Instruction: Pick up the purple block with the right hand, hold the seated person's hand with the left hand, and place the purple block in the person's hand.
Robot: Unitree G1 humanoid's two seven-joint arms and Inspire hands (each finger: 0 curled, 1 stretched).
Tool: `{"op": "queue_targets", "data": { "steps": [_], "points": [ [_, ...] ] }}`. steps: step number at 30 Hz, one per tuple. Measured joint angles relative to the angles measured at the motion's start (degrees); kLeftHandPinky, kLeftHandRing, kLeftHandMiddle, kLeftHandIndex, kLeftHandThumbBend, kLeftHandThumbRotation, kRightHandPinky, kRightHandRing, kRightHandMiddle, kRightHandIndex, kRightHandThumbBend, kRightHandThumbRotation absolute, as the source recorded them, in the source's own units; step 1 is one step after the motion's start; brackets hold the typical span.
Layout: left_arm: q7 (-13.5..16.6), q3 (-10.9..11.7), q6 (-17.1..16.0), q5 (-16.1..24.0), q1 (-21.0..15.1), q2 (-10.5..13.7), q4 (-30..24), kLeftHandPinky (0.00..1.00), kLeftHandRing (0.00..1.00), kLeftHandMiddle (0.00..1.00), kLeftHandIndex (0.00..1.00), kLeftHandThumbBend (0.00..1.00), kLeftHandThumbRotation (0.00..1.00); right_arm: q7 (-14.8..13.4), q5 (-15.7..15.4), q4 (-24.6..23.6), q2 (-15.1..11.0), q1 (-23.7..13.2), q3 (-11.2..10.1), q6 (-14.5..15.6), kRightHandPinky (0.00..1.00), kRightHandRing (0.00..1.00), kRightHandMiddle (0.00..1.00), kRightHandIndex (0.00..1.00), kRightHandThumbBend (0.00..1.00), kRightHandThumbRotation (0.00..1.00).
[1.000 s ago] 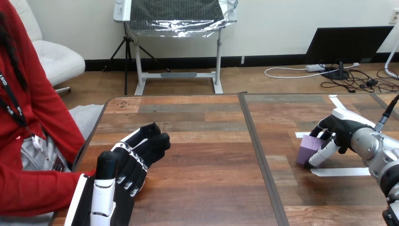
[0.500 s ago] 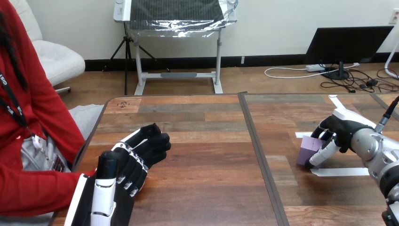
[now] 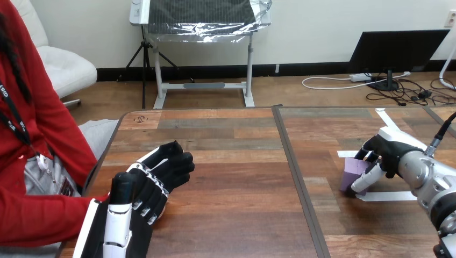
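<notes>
- At the right of the frame, the right hand (image 3: 390, 153) is clenched round the purple block (image 3: 352, 171). Its fingers curl over the top and far side, and the thumb (image 3: 367, 180) presses on the near face.
- The block appears to sit on the table (image 3: 236, 215), or barely off it.
- At the lower left, the left hand (image 3: 161, 174) lies with its palm upward at the end of the person's red sleeve (image 3: 43, 215), which touches it. The person's hand is hidden beneath, so I cannot tell whether the left hand has hold of it.
- The step in hand looks to be securing and lifting the block. The grip seems to sit toward the block's right side. It would be wise to firm the pinch and raise the block straight up before any sideways travel, or it may pivot or slip out.
- White tape strips (image 3: 387, 196) lie just beside the block, in front of it and behind it. Lifting clear first avoids dragging the block across them.
- A dark seam (image 3: 301, 183) runs from the upper middle of the table to the bottom edge, between the two hands. The block is better carried over it than slid across.
- The wood between the seam and the left hand is bare, which leaves open room for a sweep toward the left of the frame.
- The table's left edge lies close beside the left hand, so the carry should end over that hand, not past it.
</notes>
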Motion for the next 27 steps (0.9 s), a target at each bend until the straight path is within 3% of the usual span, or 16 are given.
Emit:
{"op": "queue_targets", "data": {
  "steps": [10, 16, 27],
  "points": [
    [-0.01, 0.06, 0.00, -0.02, 0.01, 0.00, 0.00, 0.80, 0.78, 0.76, 0.76, 0.48, 0.94, -0.27, -0.03, 0.00, 0.94, 0.04, 0.01, 0.17, 0.66, 0.70, 0.68, 0.59, 0.79, 0.00],
    [-0.03, 0.20, 0.00, -0.14, 0.02, -0.01, 0.00, 0.80, 0.79, 0.76, 0.76, 0.47, 0.93, -0.31, -0.03, 0.00, 1.33, 0.04, 0.02, 0.17, 0.60, 0.66, 0.67, 0.60, 0.80, 0.00],
    [-0.06, 0.35, 0.00, -0.18, 0.04, -0.03, 0.00, 0.80, 0.79, 0.76, 0.76, 0.46, 0.92, -0.37, -0.03, 0.00, 1.42, 0.07, 0.02, 0.34, 0.61, 0.66, 0.68, 0.63, 0.81, 0.00]
  ]
}}
